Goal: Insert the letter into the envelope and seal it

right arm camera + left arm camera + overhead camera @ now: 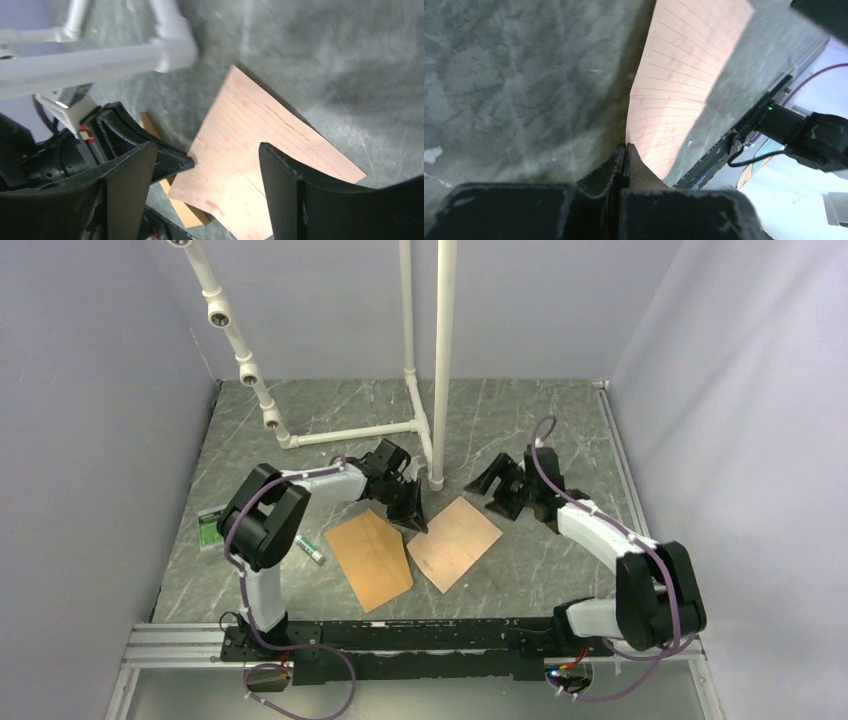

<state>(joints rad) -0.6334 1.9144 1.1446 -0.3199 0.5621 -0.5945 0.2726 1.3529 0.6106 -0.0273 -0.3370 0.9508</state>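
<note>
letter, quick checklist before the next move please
1. Left gripper shut on a corner of the letter: ok.
2. Right gripper open, holding nothing and beside the letter: ok.
3. Letter inside the envelope: not ok; it lies outside, beside the envelope.
4. Envelope flap open and mouth facing the letter: cannot tell.
5. Small tube clear of the envelope: ok; it lies apart on the left.
</note>
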